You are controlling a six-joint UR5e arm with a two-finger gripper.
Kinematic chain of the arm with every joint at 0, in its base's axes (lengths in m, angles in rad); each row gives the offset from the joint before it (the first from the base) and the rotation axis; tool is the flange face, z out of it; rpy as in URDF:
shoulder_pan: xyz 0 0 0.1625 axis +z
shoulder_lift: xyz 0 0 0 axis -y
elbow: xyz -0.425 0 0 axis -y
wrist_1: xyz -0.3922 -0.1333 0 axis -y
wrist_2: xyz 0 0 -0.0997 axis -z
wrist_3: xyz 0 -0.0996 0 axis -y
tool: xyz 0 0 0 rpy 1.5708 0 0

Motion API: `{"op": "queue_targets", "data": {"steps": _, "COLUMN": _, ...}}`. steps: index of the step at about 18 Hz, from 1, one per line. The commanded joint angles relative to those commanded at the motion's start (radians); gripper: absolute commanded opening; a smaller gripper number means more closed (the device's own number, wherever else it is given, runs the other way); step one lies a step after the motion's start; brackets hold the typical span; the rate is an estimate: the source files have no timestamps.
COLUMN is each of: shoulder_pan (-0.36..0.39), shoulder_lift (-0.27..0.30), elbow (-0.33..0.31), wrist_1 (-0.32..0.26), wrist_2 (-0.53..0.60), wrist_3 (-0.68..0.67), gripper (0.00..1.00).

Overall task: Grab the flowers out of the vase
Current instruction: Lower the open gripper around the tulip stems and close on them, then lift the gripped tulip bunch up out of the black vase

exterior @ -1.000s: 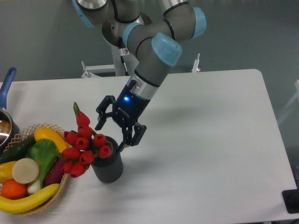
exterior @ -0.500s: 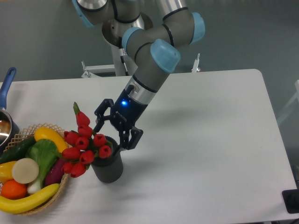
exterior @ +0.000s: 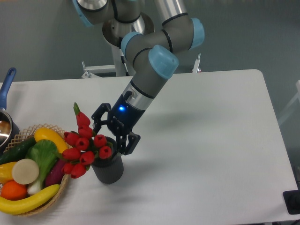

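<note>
Flowers (exterior: 84, 143) in vase (exterior: 108, 168), just left of spread-fingered gripper (exterior: 114, 133)

red flowers (exterior: 83, 146), dark grey vase (exterior: 108, 169), black gripper (exterior: 112, 134)

The UR5e arm (exterior: 154, 61) reached down from the upper centre of the frame toward the lower left, its grey links joined by light blue caps. A blue light glowed on the wrist (exterior: 123, 108). The black two-finger gripper (exterior: 112, 135) pointed down and to the left, left of centre, with its jaws spread apart and nothing between them.
</note>
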Motion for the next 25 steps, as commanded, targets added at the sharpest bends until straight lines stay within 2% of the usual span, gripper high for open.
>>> {"op": "queue_targets", "data": {"steps": 8, "shoulder_pan": -0.008, "shoulder_lift": -0.006, "elbow": 0.009, "wrist_1": 0.006, "wrist_2": -0.008, "wrist_3": 0.0, "gripper": 0.99}}
{"op": "queue_targets", "data": {"steps": 10, "shoulder_pan": -0.006, "shoulder_lift": -0.006, "elbow": 0.009, "wrist_1": 0.006, "wrist_2": -0.008, "wrist_3": 0.0, "gripper": 0.88}}
{"op": "queue_targets", "data": {"steps": 11, "shoulder_pan": -0.006, "shoulder_lift": -0.005, "elbow": 0.011, "wrist_1": 0.006, "wrist_2": -0.008, "wrist_3": -0.002, "gripper": 0.8}}
{"op": "queue_targets", "data": {"steps": 12, "shoulder_pan": -0.006, "shoulder_lift": -0.005, "elbow": 0.011, "wrist_1": 0.006, "wrist_2": -0.008, "wrist_3": -0.009, "gripper": 0.68}}
{"op": "queue_targets", "data": {"steps": 13, "shoulder_pan": -0.006, "shoulder_lift": -0.006, "elbow": 0.011, "wrist_1": 0.006, "wrist_2": -0.008, "wrist_3": -0.017, "gripper": 0.62}}
{"op": "queue_targets", "data": {"steps": 15, "shoulder_pan": -0.006, "shoulder_lift": -0.006, "elbow": 0.017, "wrist_1": 0.006, "wrist_2": -0.008, "wrist_3": -0.017, "gripper": 0.58}}
{"op": "queue_targets", "data": {"steps": 18, "shoulder_pan": -0.006, "shoulder_lift": -0.009, "elbow": 0.018, "wrist_1": 0.006, "wrist_2": -0.008, "wrist_3": -0.018, "gripper": 0.46}}
{"op": "queue_targets", "data": {"steps": 20, "shoulder_pan": -0.006, "shoulder_lift": -0.008, "elbow": 0.018, "wrist_1": 0.006, "wrist_2": -0.008, "wrist_3": -0.018, "gripper": 0.44}}
{"op": "queue_targets", "data": {"steps": 21, "shoulder_pan": -0.006, "shoulder_lift": -0.008, "elbow": 0.018, "wrist_1": 0.006, "wrist_2": -0.008, "wrist_3": -0.018, "gripper": 0.4}}
{"op": "queue_targets", "data": {"steps": 25, "shoulder_pan": -0.003, "shoulder_lift": -0.006, "elbow": 0.02, "wrist_1": 0.006, "wrist_2": -0.008, "wrist_3": -0.018, "gripper": 0.38}}
